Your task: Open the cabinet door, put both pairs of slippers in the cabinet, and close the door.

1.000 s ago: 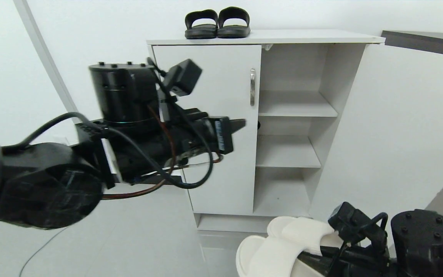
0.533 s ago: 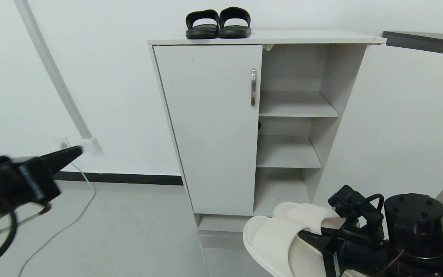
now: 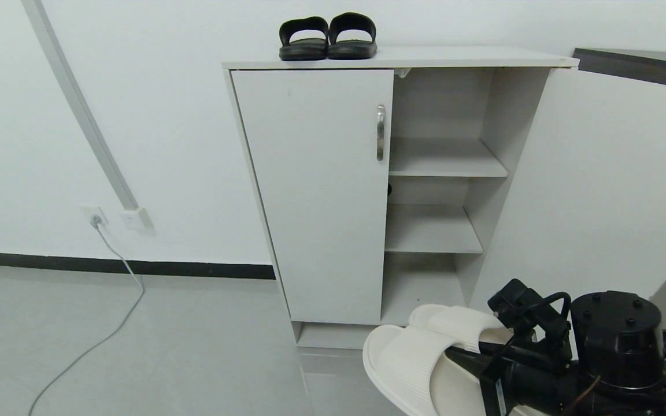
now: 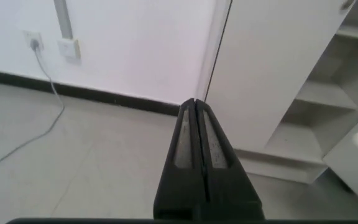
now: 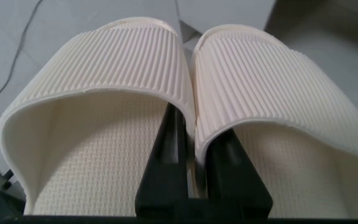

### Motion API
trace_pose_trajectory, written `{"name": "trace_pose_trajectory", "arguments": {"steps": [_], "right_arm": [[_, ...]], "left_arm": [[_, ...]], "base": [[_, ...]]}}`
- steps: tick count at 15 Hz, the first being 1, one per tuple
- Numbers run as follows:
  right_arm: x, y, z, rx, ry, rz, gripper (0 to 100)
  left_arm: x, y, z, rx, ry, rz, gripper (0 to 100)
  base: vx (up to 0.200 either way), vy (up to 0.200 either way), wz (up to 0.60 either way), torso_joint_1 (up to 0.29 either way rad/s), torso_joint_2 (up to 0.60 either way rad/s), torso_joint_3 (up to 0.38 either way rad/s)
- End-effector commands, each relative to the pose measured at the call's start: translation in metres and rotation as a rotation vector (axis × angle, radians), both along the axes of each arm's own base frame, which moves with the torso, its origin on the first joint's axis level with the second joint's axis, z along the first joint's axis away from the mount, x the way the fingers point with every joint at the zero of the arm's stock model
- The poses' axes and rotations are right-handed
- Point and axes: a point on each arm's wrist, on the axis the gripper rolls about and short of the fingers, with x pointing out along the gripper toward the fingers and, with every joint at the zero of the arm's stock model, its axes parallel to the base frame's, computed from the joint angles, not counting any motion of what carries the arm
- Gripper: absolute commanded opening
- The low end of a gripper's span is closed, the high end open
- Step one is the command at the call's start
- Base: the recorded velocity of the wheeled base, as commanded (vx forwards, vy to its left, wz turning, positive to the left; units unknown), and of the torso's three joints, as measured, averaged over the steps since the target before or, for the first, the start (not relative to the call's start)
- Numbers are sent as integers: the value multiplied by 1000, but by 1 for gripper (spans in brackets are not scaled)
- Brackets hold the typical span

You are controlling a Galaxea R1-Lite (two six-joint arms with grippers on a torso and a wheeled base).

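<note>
The white cabinet (image 3: pixel 402 56) has its left door (image 3: pixel 315 190) closed and its right door (image 3: pixel 599 185) swung wide open, baring three shelves. A pair of black slippers (image 3: pixel 327 37) sits on the cabinet top. In the head view, my right gripper (image 3: pixel 472 355) is low, in front of the open half. It is shut on a pair of white slippers (image 3: pixel 420 358), toes toward the cabinet. The right wrist view shows the gripper (image 5: pixel 191 155) pinching the inner walls of the white slippers (image 5: pixel 104 81) together. My left gripper (image 4: pixel 195 109) is shut on nothing, low over the floor, left of the cabinet (image 4: pixel 272 62).
A metal handle (image 3: pixel 380 132) sits on the closed door's inner edge. A wall socket (image 3: pixel 97 219) with a cable (image 3: pixel 107 329) trailing over the floor lies left of the cabinet. A grey unit (image 3: pixel 639 60) stands behind the open door. The floor to the left is bare.
My left arm has drawn back from in front of the closed door, down and left, out of the head view. The right gripper has shifted the white slippers slightly.
</note>
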Motion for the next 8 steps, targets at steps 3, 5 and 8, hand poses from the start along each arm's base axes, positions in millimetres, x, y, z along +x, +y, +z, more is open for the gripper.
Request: {"name": "trace_pose_trajectory", "arguments": {"steps": [3, 5, 8], "right_arm": [[0, 1, -1, -4, 4, 2, 0], [-1, 0, -2, -10, 5, 4, 0], [0, 1, -5, -27, 1, 14, 0]], "left_arm": [[-10, -1, -53, 88, -24, 31, 0], [-10, -2, -53, 106, -25, -14, 0], [-10, -5, -53, 165, -27, -154, 0]], "base": [[0, 0, 0, 0, 0, 0], [0, 0, 0, 0, 0, 0], [0, 0, 0, 0, 0, 0]]}}
